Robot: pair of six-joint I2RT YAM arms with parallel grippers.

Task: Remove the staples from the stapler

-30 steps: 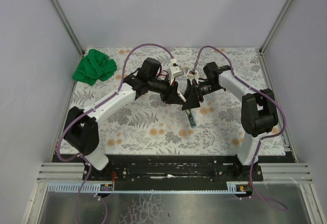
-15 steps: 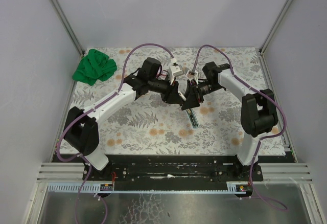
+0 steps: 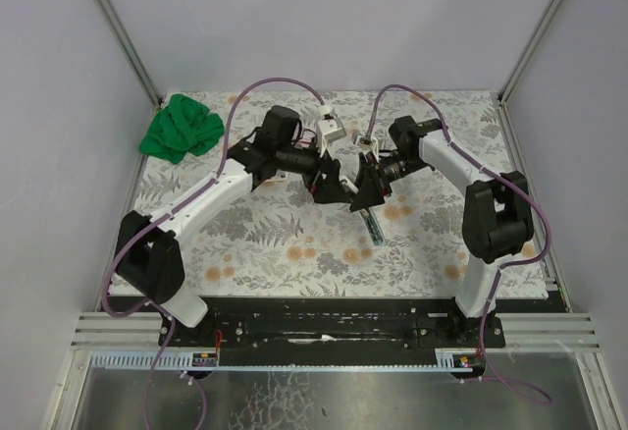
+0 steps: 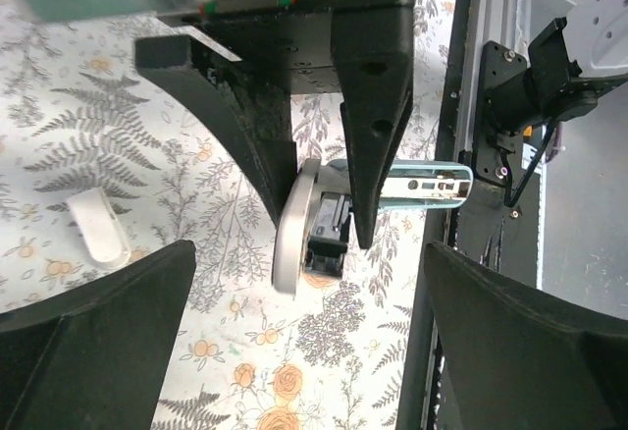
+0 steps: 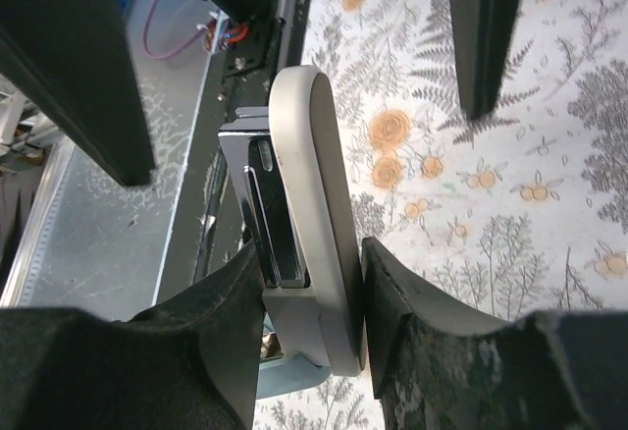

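Unloading looks barely begun: the right gripper [image 5: 309, 297] has its fingers closed on the cream plastic and chrome stapler [image 5: 304, 185] near the tabletop's middle, while the left gripper [image 4: 309, 253] faces it with fingers spread wide and empty; no silvery staples show, so presumably they sit inside its magazine. Floral-patterned tabletop [image 3: 275, 243] lies within plain grey walls; a crumpled green cloth [image 3: 181, 128] rests at its far left corner.

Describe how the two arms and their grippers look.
The left arm and right arm match: white links between bulky black joint housings, with a purple cable looping along each. The left gripper and right gripper are matte black, with broad wedge-shaped fingers tapering to blunt tips. No markings are legible.
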